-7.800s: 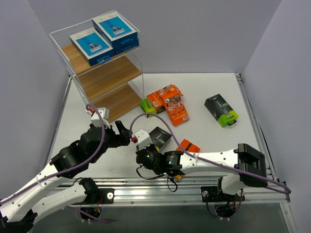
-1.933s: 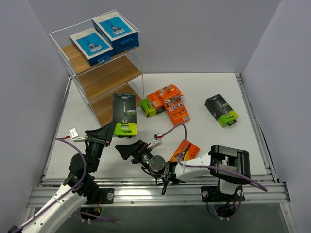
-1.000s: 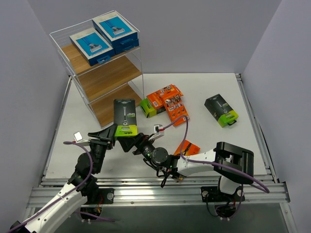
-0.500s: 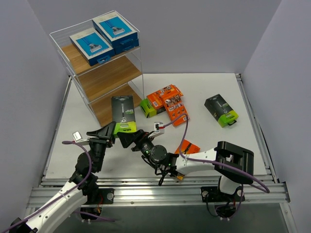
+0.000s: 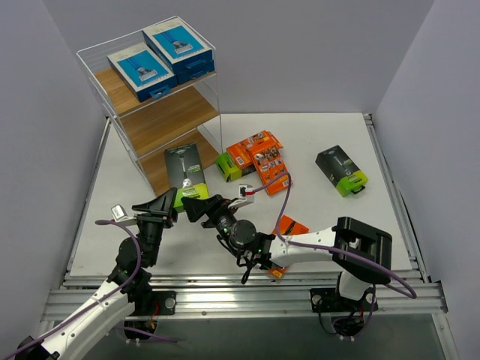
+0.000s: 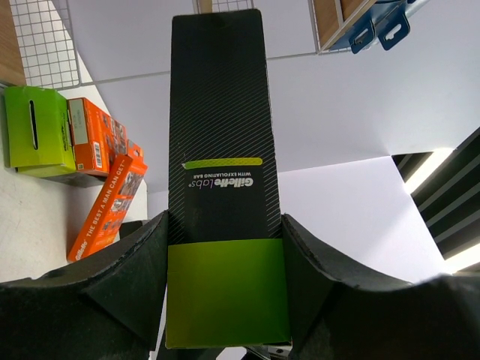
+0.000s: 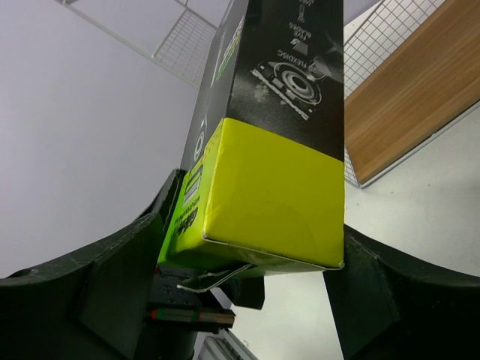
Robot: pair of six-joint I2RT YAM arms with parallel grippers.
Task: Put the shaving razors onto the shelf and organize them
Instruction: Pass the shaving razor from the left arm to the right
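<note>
I have the black-and-lime razor pack [image 5: 184,169] up off the table [image 5: 322,135], lying roughly level with its lime end towards me, just in front of the lower boards of the shelf [image 5: 161,116]. The left gripper [image 6: 225,262] is clamped on it, one finger flush against each long edge where the black meets the lime. The right gripper [image 7: 247,262] straddles the same lime end from the other side. One jaw looks to be touching a corner, but I cannot tell whether it has a real bite. That is my main worry. If I let go with the left before the right has a firm hold, the pack will likely tip and fall. If both clamp hard and the arms then pull in different directions, I expect the thin carton to twist or buckle. The two sets of fingers are crowded on one short end, so they could knock each other. The pack's black end sits near the white wire frame, and a careless swing could catch it there. The top tier already carries two blue-and-white packs [image 5: 141,70], so I judge this one belongs on a lower board. The orange packs [image 5: 259,157] and a second black-and-lime pack [image 5: 341,170] lie on the table.
</note>
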